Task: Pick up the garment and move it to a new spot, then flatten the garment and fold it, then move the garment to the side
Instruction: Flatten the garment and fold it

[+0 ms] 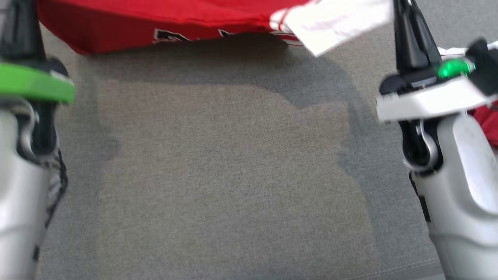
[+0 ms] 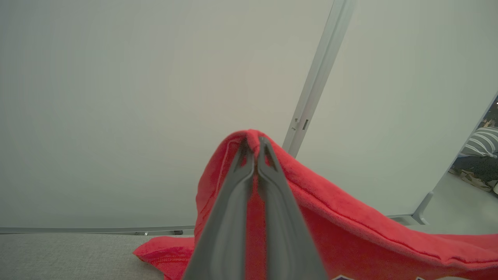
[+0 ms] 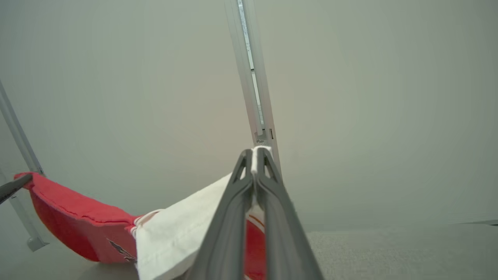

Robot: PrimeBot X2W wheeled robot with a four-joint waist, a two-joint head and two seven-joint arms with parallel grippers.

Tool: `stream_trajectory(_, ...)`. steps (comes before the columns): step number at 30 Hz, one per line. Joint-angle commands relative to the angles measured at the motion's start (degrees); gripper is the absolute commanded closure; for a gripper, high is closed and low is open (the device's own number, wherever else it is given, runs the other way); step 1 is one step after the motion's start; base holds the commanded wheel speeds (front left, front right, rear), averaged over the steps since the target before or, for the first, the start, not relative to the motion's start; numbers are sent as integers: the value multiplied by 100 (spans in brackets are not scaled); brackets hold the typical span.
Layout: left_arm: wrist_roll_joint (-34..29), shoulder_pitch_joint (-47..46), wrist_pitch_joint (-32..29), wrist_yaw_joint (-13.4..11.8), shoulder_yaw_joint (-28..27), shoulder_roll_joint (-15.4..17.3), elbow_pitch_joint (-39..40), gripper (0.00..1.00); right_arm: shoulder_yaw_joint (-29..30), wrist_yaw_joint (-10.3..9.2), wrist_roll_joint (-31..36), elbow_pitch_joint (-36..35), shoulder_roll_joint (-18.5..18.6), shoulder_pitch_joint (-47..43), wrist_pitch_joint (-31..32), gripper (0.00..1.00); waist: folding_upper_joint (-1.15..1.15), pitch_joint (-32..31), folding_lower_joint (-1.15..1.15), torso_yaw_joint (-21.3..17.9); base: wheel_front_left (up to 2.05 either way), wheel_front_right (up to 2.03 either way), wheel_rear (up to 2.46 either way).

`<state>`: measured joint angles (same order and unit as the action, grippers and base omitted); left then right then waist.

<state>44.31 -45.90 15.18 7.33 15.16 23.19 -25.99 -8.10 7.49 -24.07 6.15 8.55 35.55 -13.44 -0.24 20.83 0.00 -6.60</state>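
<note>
The garment (image 1: 163,21) is red with a white sleeve (image 1: 342,21) and dark lettering. It hangs stretched across the top of the head view above the grey fabric surface (image 1: 233,175). In the left wrist view my left gripper (image 2: 255,146) is shut on a red fold of the garment (image 2: 350,229), lifted off the surface. My right gripper (image 3: 256,155) is shut on the white edge of the sleeve (image 3: 175,229), with the red body (image 3: 74,221) sagging away to the left. The right gripper's dark fingers (image 1: 408,35) rise at the top right of the head view.
Both pale forearms (image 1: 23,186) (image 1: 459,175) flank the grey surface, the left with a green band, the right with a white one. A pale wall with a metal strip (image 2: 315,77) stands behind. A bit of red cloth (image 1: 488,122) shows by the right wrist. A person in a striped top (image 2: 480,144) sits far off.
</note>
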Motion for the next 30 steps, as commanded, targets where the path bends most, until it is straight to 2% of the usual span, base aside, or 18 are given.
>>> stream_trajectory(1, 40, 321, -4, 19, -48, -16, 127, 100, 94, 0, 30, -107, -36, -252, 7, 100, 24, -247, 0, 115, 0, 0, 0)
stream_trajectory(10, -105, 2947, -3, -292, -333, -421, 1399, 100, 1030, 0, 59, -770, -428, -2501, 79, 100, 24, -854, 0, 309, 0, 0, 0)
stream_trajectory(17, -394, 4320, -2, -596, -582, -853, 1941, 100, 1143, 0, 53, -728, -542, -3717, 140, 100, 24, -1276, 0, 377, 0, 0, 0)
stream_trajectory(24, -685, 5262, -1, -712, -752, -1325, 1991, 100, 1252, 0, -114, -487, -554, -4393, 58, 100, 24, -1627, 0, 446, 0, 0, 0)
stream_trajectory(30, -867, 5591, -1, -611, -928, -1530, 1868, 100, 1228, 0, -141, -326, -554, -4654, 9, 100, 24, -1800, 0, 430, 0, 0, 0)
